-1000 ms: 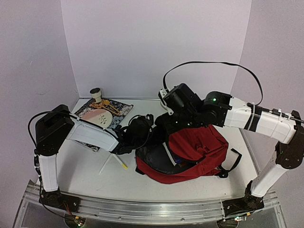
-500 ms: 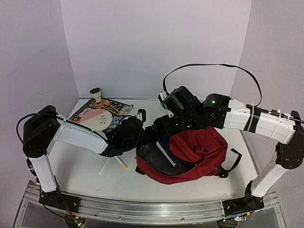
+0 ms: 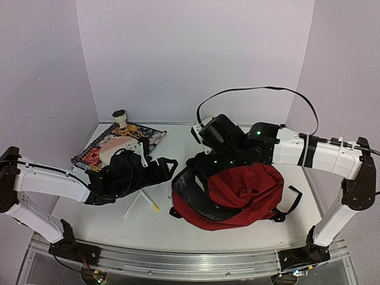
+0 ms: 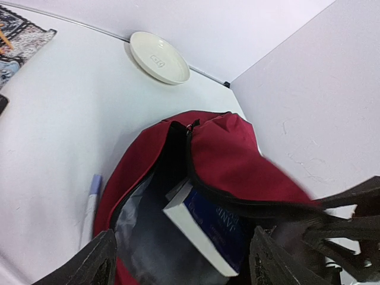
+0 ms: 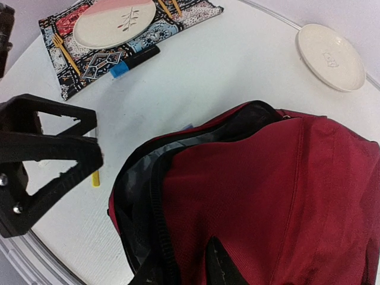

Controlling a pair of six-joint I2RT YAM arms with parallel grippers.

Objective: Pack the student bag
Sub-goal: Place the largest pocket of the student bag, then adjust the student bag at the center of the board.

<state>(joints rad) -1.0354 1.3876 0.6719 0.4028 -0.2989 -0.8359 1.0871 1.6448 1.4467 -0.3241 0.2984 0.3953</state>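
One white table carries everything in front of you. Your biggest item, the dark-red bag, lies on its side right of the table's middle, with the zip undone and the mouth gaping toward the left arm. Your right gripper sits at the far edge of that mouth. Its wrist camera shows both fingertips close together at the bag's edge, but you cannot tell whether they pinch anything. Your left gripper hangs just outside the mouth, fingers spread wide with nothing between them. At the back left lies a patterned placemat bearing a pink-and-cream plate. Inside the bag, a blue-covered book points one corner toward the opening. A small white dish rests beyond the bag near the back wall. A black marker lies beside the placemat, and a white pen lies next to the bag.
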